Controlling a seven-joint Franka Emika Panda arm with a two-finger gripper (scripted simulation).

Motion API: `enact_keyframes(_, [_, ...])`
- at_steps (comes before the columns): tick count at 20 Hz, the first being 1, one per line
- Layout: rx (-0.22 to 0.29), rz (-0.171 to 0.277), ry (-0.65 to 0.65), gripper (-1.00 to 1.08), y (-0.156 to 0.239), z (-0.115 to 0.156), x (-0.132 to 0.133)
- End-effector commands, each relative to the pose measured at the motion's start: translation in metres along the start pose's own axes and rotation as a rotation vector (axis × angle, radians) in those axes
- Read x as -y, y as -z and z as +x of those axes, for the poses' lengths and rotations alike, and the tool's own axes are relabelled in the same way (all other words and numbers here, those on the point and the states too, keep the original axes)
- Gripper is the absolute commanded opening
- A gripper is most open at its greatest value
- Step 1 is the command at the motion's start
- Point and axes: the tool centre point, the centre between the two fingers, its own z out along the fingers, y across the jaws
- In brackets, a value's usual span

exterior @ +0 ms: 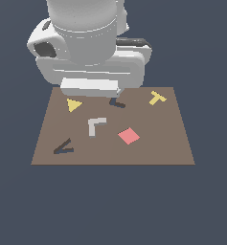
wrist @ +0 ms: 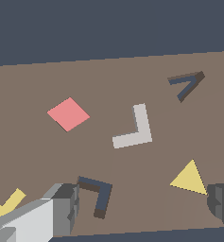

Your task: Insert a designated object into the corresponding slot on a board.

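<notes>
Though half-hidden outside, slot (wrist: 98, 195) whole wrist-side.

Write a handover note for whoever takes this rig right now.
Gripper: open, holding nothing, hovering above the L-shaped slot.
Grey L-piece: flat on the brown board near its middle, untouched, between the yellow triangle and the pink square.
Slot: near the board's far edge, partly hidden by the arm in the exterior view.
Done: nothing.
Left: grasp, carry, insert.
</notes>
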Motion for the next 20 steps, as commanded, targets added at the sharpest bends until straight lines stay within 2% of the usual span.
enact_keyframes(1, [0.0,0.0,0.0,1.0,0.0,0.0,0.0])
enact_keyframes(9, [0.0,0.0,0.031,1.0,-0.017,0.005,-0.002])
enact_keyframes(20, [-0.002,-0.001,0.151,1.0,-0.084,0.028,-0.007])
